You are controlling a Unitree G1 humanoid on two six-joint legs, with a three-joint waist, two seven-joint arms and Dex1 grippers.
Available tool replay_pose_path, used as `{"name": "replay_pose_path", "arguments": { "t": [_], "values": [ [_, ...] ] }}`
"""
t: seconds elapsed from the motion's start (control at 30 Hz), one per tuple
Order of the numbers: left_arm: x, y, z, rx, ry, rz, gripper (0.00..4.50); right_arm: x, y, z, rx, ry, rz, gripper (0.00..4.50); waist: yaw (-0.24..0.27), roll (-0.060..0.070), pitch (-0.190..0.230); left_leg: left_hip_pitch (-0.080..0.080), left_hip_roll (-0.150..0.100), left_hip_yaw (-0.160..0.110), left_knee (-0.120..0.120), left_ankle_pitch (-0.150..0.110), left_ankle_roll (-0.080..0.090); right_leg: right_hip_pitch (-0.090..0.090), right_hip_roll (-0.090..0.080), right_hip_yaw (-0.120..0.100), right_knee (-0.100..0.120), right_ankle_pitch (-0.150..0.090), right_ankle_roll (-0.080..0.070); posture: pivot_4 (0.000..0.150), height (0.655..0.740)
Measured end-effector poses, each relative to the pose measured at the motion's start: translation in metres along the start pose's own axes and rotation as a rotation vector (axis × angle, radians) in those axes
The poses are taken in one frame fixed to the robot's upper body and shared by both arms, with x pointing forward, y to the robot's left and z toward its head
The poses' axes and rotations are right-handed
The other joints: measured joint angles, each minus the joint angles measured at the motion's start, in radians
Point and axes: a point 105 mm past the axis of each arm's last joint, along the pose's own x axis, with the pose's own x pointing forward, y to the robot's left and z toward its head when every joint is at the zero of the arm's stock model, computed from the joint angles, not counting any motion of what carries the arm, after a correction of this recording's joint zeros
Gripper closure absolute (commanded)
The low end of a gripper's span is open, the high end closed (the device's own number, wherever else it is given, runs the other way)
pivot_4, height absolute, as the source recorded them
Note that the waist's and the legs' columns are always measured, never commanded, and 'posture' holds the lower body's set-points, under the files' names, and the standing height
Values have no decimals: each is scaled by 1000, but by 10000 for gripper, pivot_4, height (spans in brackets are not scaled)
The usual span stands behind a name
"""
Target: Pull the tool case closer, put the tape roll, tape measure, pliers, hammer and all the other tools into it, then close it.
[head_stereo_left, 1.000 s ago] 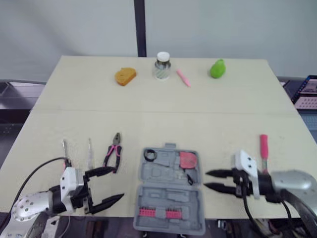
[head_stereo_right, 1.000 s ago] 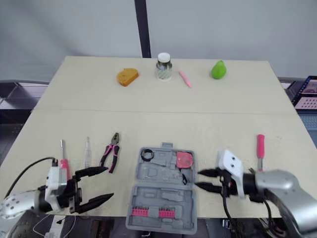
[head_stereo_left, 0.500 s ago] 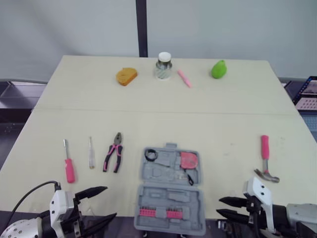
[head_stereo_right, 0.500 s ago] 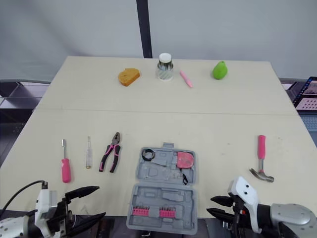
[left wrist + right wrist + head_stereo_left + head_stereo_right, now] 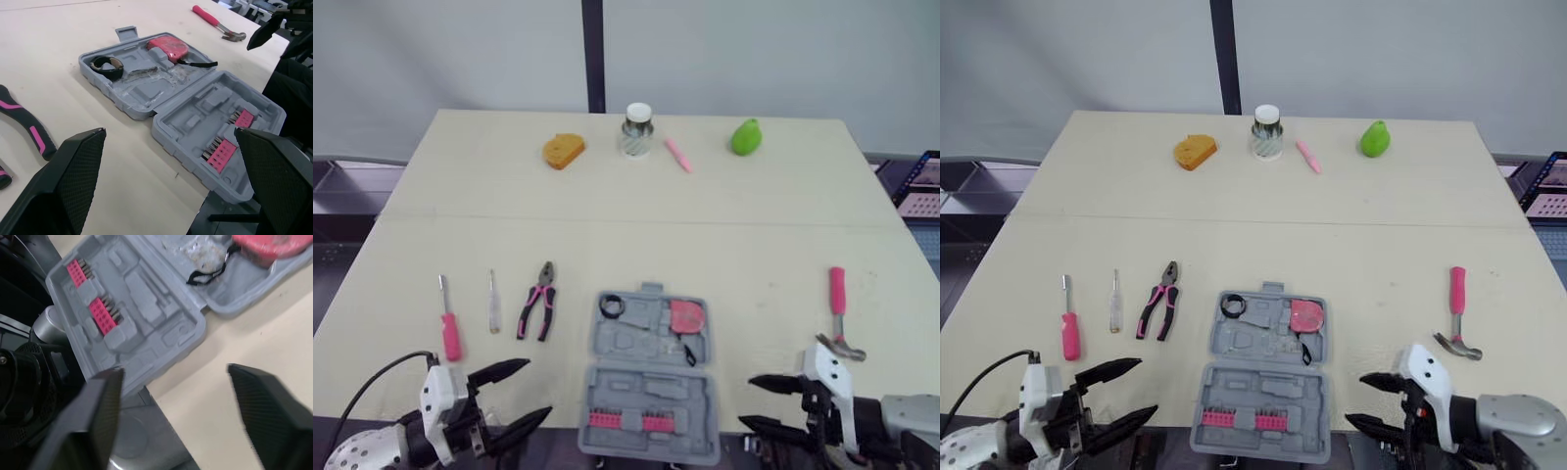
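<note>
**Tool case open at the table's near edge; both grippers empty.**
Tool case (image 5: 651, 387) lies flat, its near edge overhanging. Judged rigid, light, slick plastic: grip a side wall. Left gripper (image 5: 536, 389) and right gripper (image 5: 747, 401) flank it, fingers spread wide, holding nothing. Hammer (image 5: 839, 313) and pliers (image 5: 538, 304) lie outside.

Bright, even overhead light casts only faint, soft shadows.
</note>
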Motion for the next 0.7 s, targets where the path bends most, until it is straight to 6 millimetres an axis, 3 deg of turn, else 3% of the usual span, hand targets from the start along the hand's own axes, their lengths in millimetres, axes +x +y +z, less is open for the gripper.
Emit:
{"name": "replay_pose_path", "arguments": {
  "t": [0.17,0.27,0.43,0.7],
  "values": [
    [2,8,15,-5,-38,138,0,-8,-6,27,-163,-105,-46,669,1,0,0,0,0,0,0,0,0,1,0,0,0,0,0,1500,6950],
    [-1,10,14,-44,-7,255,0,-9,2,38,-224,-179,-14,669,1,-1,0,0,0,0,0,0,0,1,0,0,0,0,0,1500,6950],
    [-8,13,6,-116,-2,422,0,-9,7,43,-265,-221,14,669,4,-1,0,0,0,0,1,0,0,1,0,0,-1,0,1,1500,6950],
    [-20,37,-10,-127,20,649,0,-7,11,47,-347,-244,42,669,22,-2,0,0,0,0,1,0,0,1,1,0,-1,0,1,1500,6950]
  ]
}}
